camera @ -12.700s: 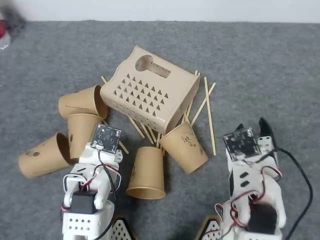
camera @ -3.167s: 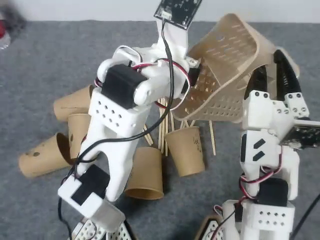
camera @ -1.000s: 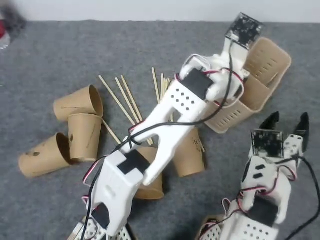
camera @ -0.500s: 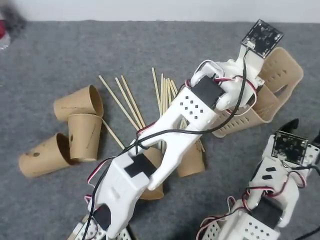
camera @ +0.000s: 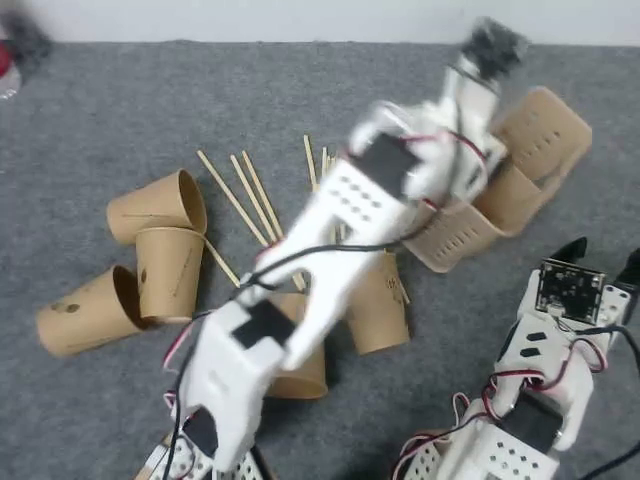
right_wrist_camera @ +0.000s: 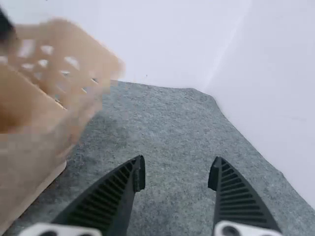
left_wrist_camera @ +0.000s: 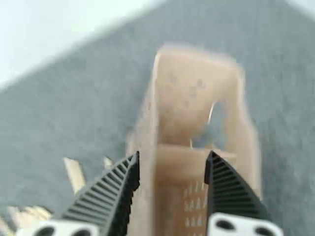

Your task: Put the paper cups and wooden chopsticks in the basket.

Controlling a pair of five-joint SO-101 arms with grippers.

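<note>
The tan perforated basket (camera: 545, 125) stands at the back right, with its opening upward. My left arm (camera: 350, 200) stretches across the table to it. My left gripper (left_wrist_camera: 172, 164) is open over the basket (left_wrist_camera: 197, 88), one finger at its outer side and the other over its inside. Three paper cups (camera: 155, 205) lie at the left. Two more lie under the arm, one tipped (camera: 378, 305). Several wooden chopsticks (camera: 240, 195) lie behind them. My right gripper (right_wrist_camera: 175, 172) is open and holds nothing, near the front right (camera: 602, 255), beside the basket (right_wrist_camera: 44, 78).
Grey carpet covers the table. A white wall runs along the back and the right side. Bare carpet lies behind the cups at the back left and between the basket and my right arm.
The left arm and the basket have swung back to the left since half a second ago, and the basket sits less tilted. The right arm has barely moved.
</note>
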